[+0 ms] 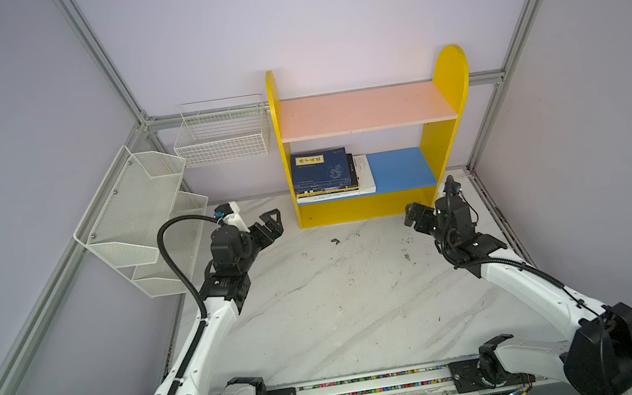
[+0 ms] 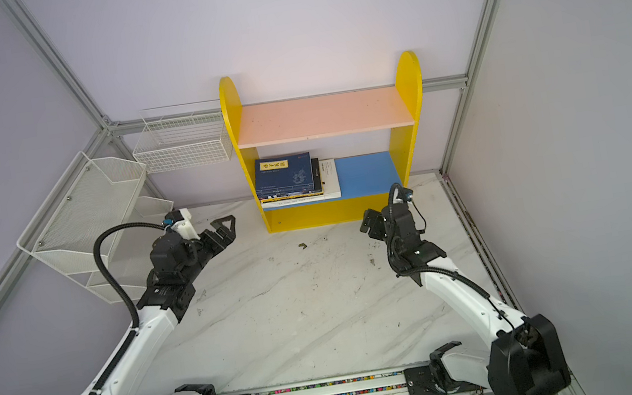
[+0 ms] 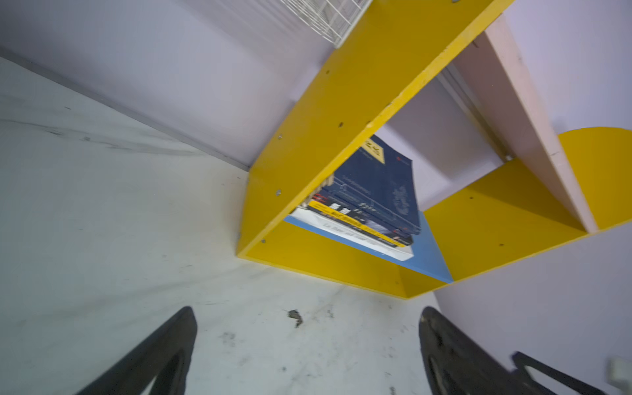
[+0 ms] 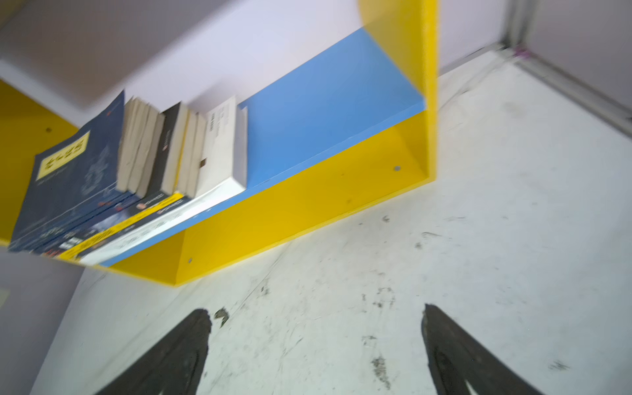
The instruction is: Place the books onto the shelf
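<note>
Wide apart stand the jaws of the left pincer (image 1: pixel 274 223), which holds nothing and hangs high over the tabletop (image 1: pixel 340 296), just off the left front corner of the shelf (image 1: pixel 452 74). Its wrist view shows both dark fingers (image 3: pixel 164 355) spread, with bare marble between them. The right pincer (image 1: pixel 412 215) is likewise open and empty, poised near the shelf's right front corner; in its wrist view the gap between its tips (image 4: pixel 314 311) frames only scuffed tabletop.

Between the two arms a small dark speck (image 1: pixel 335 240) lies on the marble in front of the shelf.

The books (image 1: pixel 323 172) lie flat in one stack at the left end of the blue board (image 1: pixel 402 169), close against the shelf's left side panel. A navy cover with a yellow label is on top and a larger white volume is at the bottom, its edge jutting out to the right. The rest of the blue board is bare, as is the pink board (image 1: pixel 361 110) above it.

Left of the shelf a wire basket (image 1: pixel 222 136) hangs on the back wall, and a mesh rack (image 1: pixel 132 216) is fixed to the side wall.
</note>
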Motion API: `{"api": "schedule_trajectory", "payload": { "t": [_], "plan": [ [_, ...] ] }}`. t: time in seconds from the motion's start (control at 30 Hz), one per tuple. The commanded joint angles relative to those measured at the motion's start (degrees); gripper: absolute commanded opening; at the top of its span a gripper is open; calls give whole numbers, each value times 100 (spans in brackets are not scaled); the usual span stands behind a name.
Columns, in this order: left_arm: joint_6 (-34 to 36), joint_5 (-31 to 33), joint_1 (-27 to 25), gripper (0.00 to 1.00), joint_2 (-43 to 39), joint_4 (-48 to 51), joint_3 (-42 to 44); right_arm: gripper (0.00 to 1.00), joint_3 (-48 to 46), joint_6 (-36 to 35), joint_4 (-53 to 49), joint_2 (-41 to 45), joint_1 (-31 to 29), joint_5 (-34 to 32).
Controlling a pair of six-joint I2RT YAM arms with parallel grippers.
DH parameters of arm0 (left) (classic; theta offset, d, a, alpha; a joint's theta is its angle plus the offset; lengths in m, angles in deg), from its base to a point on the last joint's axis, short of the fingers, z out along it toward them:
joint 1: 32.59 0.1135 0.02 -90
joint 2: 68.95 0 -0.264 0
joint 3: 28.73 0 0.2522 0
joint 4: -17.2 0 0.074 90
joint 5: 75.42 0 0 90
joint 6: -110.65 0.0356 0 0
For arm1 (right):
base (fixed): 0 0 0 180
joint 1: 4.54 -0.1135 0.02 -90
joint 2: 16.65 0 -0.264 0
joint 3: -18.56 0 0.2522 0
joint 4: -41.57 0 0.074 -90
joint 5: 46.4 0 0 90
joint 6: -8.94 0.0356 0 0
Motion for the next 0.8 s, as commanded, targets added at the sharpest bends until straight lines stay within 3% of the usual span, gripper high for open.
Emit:
{"api": "schedule_trajectory", "payload": {
  "t": [0.0, 0.13, 0.27, 0.4, 0.63, 0.73, 0.77],
  "plan": [
    [1404, 1121, 68, 100, -484, 150, 655, 97, -352, 229, -62, 329, 34, -1366],
    [2194, 2535, 96, 100, -848, -256, 1459, 98, -540, -144, 101, 454, 46, -1628],
    [3163, 3054, 131, 100, -821, -2087, 2694, 97, -856, -367, 748, 616, 54, -2014],
    [2922, 3277, 280, 99, -363, -3800, 3415, 97, -1232, -618, 1464, 724, 56, -1928],
    [2994, 3525, 485, 100, 1356, -5644, 3477, 98, -1291, -1111, 1689, 586, 58, -2127],
    [3144, 3181, 631, 100, 2263, -6615, 3492, 97, -1473, -1659, 2290, 444, 72, -2241],
    [3145, 2774, 681, 100, 2277, -6317, 3396, 97, -1648, -1919, 2729, 377, 100, -2100]
  ]
}}
